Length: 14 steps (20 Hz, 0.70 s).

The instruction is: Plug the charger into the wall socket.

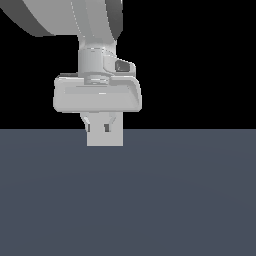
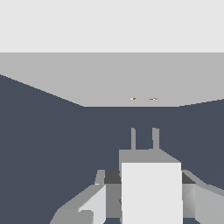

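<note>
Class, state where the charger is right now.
The charger sits between the gripper jaws, just above the dark floor left of the exterior view's centre. In the wrist view its prongs point at the wall socket, apart from it.

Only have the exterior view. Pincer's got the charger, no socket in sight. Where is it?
Observer: The wrist view shows it. The socket stands upright ahead of the charger, on the side the prongs point to.
Operator: Plugged in?
Observer: No. The floor shows between the prong tips and the plate.
Operator: Lined up?
Observer: Roughly. The two holes sit nearly straight ahead of the two prongs.
</note>
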### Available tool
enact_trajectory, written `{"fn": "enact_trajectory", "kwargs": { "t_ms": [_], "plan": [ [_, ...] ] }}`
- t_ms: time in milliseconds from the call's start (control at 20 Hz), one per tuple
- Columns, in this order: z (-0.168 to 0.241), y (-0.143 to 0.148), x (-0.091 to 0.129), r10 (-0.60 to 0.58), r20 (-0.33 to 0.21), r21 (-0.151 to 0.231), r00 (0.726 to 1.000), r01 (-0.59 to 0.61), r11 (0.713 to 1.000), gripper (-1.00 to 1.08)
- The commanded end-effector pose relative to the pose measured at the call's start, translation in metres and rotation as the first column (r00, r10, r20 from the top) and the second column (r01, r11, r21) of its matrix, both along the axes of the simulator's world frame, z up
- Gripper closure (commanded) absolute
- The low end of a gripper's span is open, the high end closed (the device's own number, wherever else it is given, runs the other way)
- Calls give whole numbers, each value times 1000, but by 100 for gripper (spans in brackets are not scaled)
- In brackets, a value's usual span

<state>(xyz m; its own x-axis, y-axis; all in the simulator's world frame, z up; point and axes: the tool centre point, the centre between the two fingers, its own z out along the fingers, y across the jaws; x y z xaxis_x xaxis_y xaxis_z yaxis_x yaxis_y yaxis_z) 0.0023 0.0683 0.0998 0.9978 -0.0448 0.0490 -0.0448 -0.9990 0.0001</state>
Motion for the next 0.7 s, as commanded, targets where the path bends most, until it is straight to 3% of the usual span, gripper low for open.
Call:
{"fn": "enact_trajectory", "kwargs": {
  "t_ms": [0,300,650],
  "plan": [
    [0,-1,9,0,0,0,1000,0,1000,108],
    [0,-1,27,0,0,0,1000,0,1000,108],
    [0,-2,35,0,0,0,1000,0,1000,108]
  ]
}}
